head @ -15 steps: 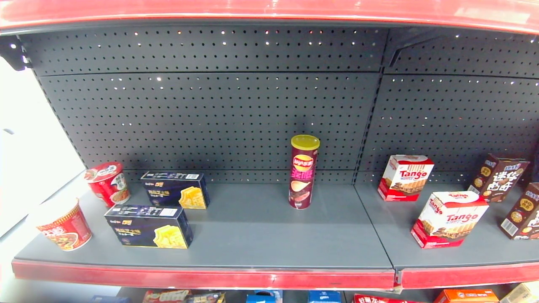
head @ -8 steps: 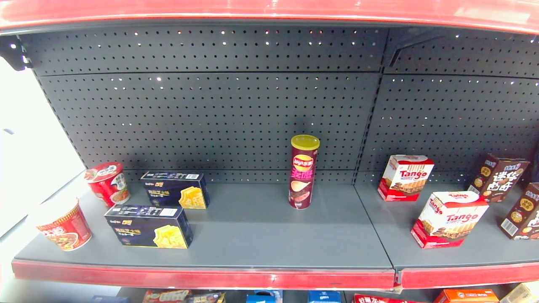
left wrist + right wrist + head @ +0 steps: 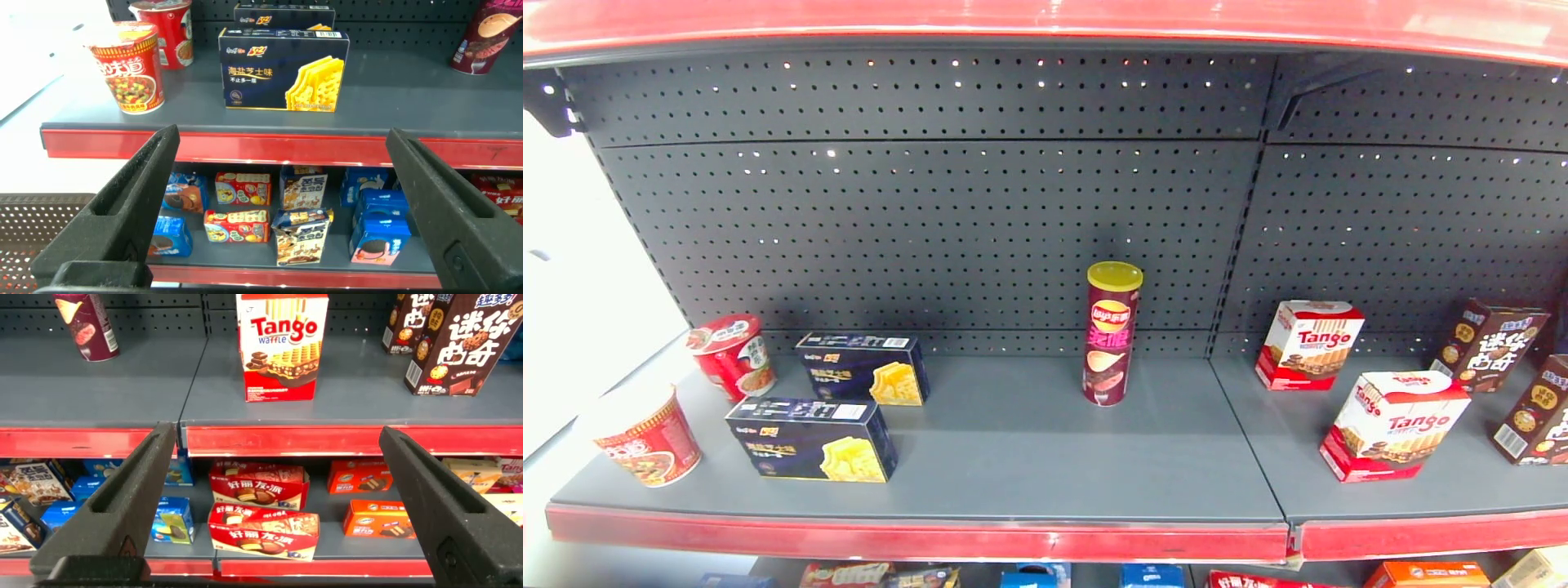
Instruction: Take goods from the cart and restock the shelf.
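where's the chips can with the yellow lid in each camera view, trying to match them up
Head view: the chips can stands upright mid-shelf, close to the pegboard.
Left wrist view: the chips can is cut off at the frame edge, off to one side of the dark blue box.
Right wrist view: the chips can is also cut off, beside the wafer box.
Shared landmark: the shelf's red front edge.

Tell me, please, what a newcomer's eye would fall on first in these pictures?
The tall chip can with a yellow lid stands alone in the middle of the grey shelf, near the pegboard. Left of it sit two navy boxes and two red noodle cups; right of it stand two red-and-white wafer boxes.
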Robot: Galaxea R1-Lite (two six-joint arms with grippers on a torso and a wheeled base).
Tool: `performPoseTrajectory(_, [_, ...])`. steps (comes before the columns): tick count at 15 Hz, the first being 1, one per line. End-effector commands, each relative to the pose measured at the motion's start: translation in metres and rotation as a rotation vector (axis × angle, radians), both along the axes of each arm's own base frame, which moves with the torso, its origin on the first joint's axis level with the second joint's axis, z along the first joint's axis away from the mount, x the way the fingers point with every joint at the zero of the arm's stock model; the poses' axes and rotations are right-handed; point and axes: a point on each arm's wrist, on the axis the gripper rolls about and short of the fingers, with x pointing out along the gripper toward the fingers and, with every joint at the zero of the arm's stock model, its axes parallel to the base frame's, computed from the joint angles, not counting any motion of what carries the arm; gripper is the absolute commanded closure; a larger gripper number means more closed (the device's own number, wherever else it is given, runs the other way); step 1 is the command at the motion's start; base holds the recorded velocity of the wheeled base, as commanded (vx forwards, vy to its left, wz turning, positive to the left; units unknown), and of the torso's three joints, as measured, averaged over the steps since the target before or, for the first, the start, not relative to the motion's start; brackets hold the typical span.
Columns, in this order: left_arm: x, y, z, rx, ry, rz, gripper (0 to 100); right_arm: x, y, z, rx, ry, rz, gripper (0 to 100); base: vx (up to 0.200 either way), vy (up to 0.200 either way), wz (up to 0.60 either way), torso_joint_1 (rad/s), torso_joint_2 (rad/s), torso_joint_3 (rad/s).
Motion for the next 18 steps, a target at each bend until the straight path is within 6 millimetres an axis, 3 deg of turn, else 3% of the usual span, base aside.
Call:
performPoseTrajectory(1, [0.0001, 0.0000, 0.0000, 0.000, 0.001, 0.000, 0, 0.0001, 0.0000, -0.0001, -0.001, 0.003, 0.001, 0, 0.000, 0.000, 0.00, 0.000, 0.00, 0.000])
performPoseTrajectory(18, [0.0001, 0.0000, 0.0000, 0.000, 0.001, 0.000, 0, 0.0001, 0.0000, 0.0000, -0.004, 0.001, 0.002, 0, 0.000, 0.000, 0.00, 0.000, 0.00, 0.000])
